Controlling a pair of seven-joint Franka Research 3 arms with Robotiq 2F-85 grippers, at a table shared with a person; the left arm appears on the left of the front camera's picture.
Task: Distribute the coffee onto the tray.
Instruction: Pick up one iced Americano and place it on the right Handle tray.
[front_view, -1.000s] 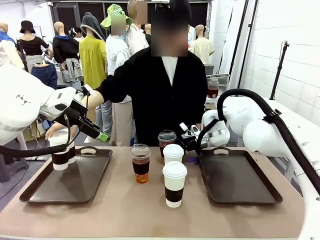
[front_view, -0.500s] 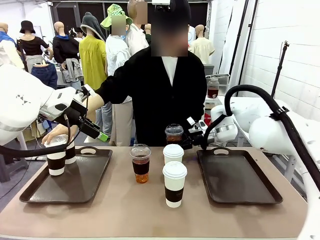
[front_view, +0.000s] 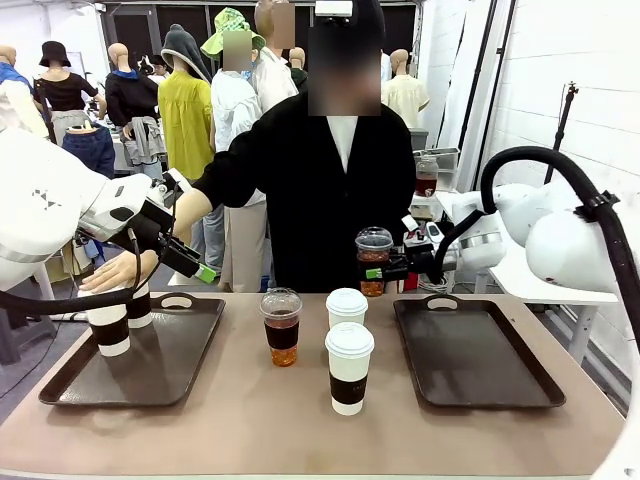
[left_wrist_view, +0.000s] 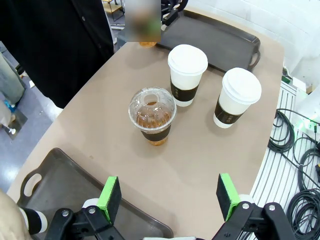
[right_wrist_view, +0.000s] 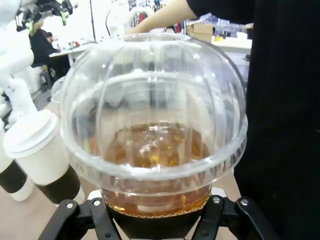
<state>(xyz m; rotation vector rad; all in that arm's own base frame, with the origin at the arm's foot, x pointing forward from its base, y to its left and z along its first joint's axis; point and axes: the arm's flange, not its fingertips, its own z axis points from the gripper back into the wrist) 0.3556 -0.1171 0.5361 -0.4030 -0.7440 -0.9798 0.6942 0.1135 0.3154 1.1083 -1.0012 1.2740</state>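
My right gripper (front_view: 380, 272) is shut on a clear dome-lidded cup of brown drink (front_view: 374, 258), held in the air just left of the right tray (front_view: 480, 365). That cup (right_wrist_view: 155, 145) sits between the right gripper (right_wrist_view: 157, 222) fingers in the right wrist view. On the table's middle stand a second clear cup (front_view: 281, 326) and two white sleeved cups (front_view: 347, 305) (front_view: 349, 366). The left gripper (front_view: 192, 232) hangs open above the left tray (front_view: 160, 370). Its wrist view shows the left gripper (left_wrist_view: 168, 192) open with the clear cup (left_wrist_view: 152, 114) ahead of it. A person's hand (front_view: 118, 271) rests on a white cup (front_view: 108, 325) on that tray.
A second white cup (front_view: 140, 305) stands behind the hand at the left tray's far corner. The person stands at the table's far side, one arm stretched over the left tray. Cables (left_wrist_view: 297, 150) lie coiled beside the table in the left wrist view.
My right gripper lifted the clear cup off the table and carried it right, towards the right tray. The person's hand moved a white cup leftward on the left tray. The left arm stayed still.
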